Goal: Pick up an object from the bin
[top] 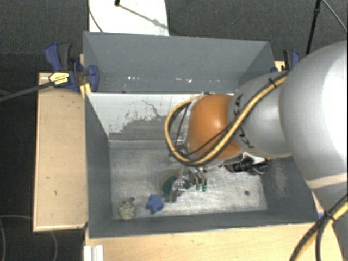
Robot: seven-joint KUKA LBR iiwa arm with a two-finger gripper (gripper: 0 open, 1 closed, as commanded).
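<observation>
1. Arm [310, 107]: we list first the pale grey arm, which reaches in from the right and covers the right part of the scene.

2. Bin [98, 162]: grey metal, with sloping walls and a scuffed, pale floor. The arm's end hangs over the middle of that floor.

3. Orange cover [209, 124]: rounded, fixed at the wrist, above the floor's middle.

4. Cables [176, 129]: yellow and black, looped round the left side of the orange cover and running back along the arm to the right.

5. Gripper [190, 185]: below the orange cover, low over the floor just near of centre. We cannot tell how far open it is, nor whether it has hold of anything.

6. Red and black thing [247, 166]: on the floor to the right of the gripper, partly under the arm; we cannot tell its kind.

7. Dark green piece [168, 185]: small, rounded, just beside the gripper on its left; whether they touch we cannot tell.

8. Blue piece [155, 203]: small, irregular, on the floor left of and nearer than the green one.

9. Grey-tan lump [127, 209]: small, near the bin's near left corner, left of the blue piece and apart from it.
</observation>
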